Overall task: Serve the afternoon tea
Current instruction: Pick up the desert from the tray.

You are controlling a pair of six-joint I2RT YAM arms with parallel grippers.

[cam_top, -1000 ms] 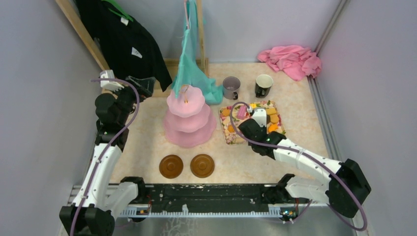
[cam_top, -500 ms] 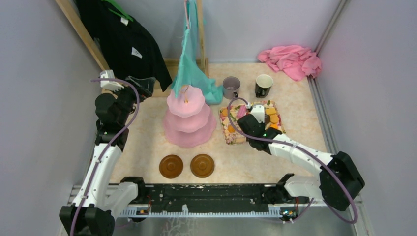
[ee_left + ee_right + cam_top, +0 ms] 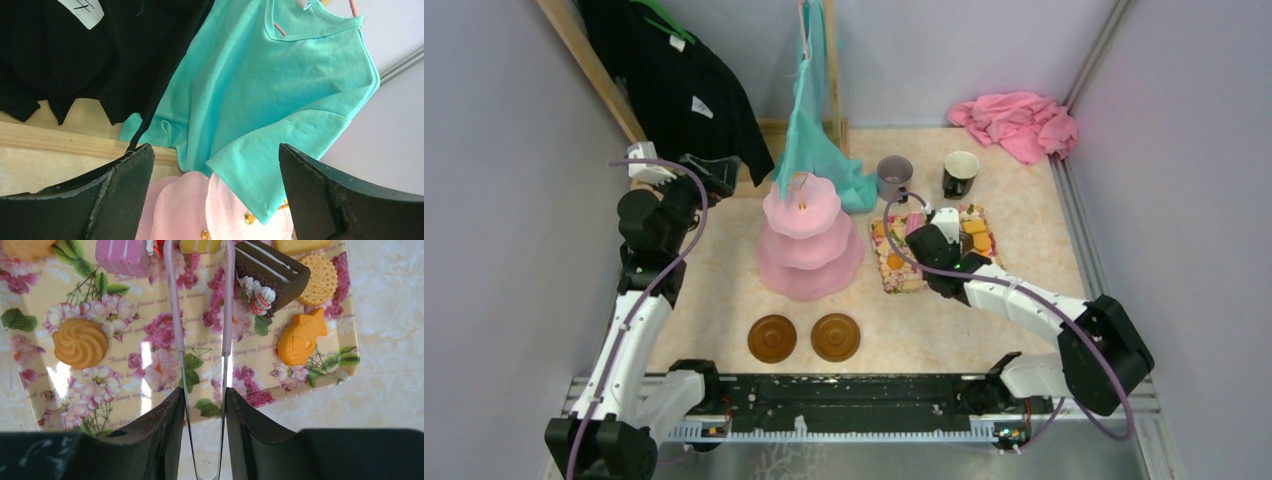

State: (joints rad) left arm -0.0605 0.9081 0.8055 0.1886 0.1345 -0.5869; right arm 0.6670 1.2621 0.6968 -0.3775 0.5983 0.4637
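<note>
Right claw [image 3: 202, 401], bottom centre of its wrist view, pinches pink-handled tongs [image 3: 175, 315] above the floral tray [image 3: 150, 365] of toy cakes [image 3: 80, 342]. The cakes look light, rigid and slippery, so grip across flat sides. Left claw [image 3: 215, 152] gapes wide, empty.

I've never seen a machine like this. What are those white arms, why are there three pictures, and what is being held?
They are two robot arms. One picture looks down from above; the others come from a camera on each wrist. The right end effector grips pink-handled tongs over a flowery tray of toy cakes. The left end effector is open and empty, facing a teal shirt. The table holds a pink three-tier stand, a grey mug, a black mug and two brown discs.
</note>
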